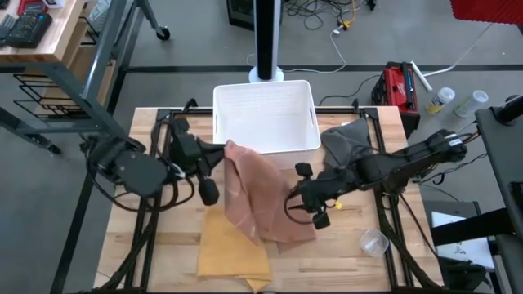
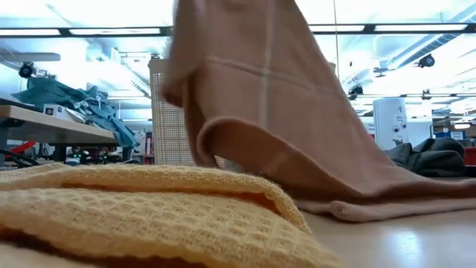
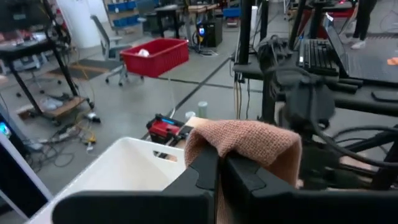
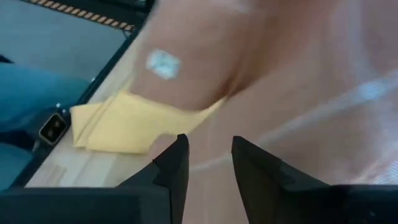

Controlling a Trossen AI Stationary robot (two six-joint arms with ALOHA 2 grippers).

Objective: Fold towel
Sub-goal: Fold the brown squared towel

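Observation:
A pink-brown towel (image 1: 261, 196) hangs from my left gripper (image 1: 222, 152), which is shut on it just in front of the white basket (image 1: 265, 114). The towel's lower part (image 1: 286, 233) lies on the table and overlaps a yellow waffle towel (image 1: 233, 253). In the low view the pink towel (image 2: 282, 112) rises behind the yellow towel (image 2: 149, 208). My right gripper (image 1: 294, 200) stands open at the pink towel's right edge, high over the table. In its wrist view its fingers (image 4: 171, 165) point at the pink cloth (image 4: 286, 93). My left gripper pinches a bunched fold at the pink towel's upper end (image 3: 239, 140) between its two fingers. The fingers come level from the table's left. The cloth drapes over the fingertips and hangs slack below, its lower part on the table. Whether my right gripper touches the towel, I cannot tell.
A grey cloth (image 1: 347, 139) lies at the far right of the table, beside the basket. A clear plastic cup (image 1: 373, 242) stands near the right front. Bare wood shows at the table's left front (image 1: 163, 245).

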